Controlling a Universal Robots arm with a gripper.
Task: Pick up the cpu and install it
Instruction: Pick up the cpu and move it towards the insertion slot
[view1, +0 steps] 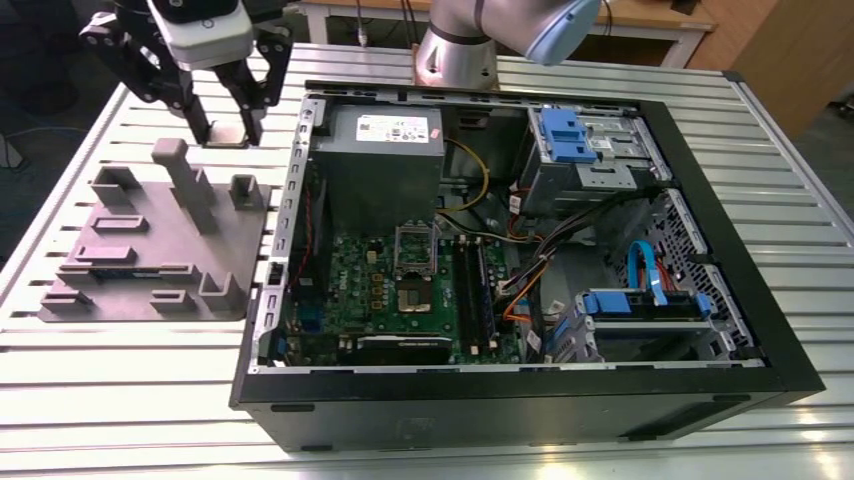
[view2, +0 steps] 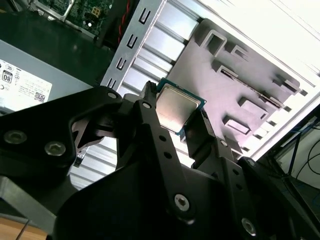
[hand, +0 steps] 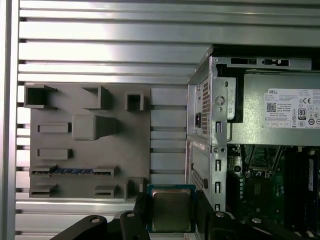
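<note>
You have the cpu (view2: 176, 107) in hand: the end effector (view1: 228, 133) is clamped on two opposite edges of the chip, whose silver top is plain in both wrist views. In the exterior view it hangs above the slatted table (view1: 120, 400) by the grey moulded tray (view1: 134, 250), to the exterior view's left of the open computer case (view1: 534, 405) and well apart from the motherboard (view1: 387, 290).

There is one cpu (hand: 171, 209), one gripper (view1: 227, 134) with two jaws, and one robot arm (view1: 467, 40). On the one slatted worktop (view1: 134, 400) are one grey moulded tray (view1: 147, 250) and one open computer case (view1: 534, 405). Inside the case I count one power supply (view1: 380, 150), one green motherboard (view1: 360, 280) and two blue drive brackets (view1: 567, 135).
</note>
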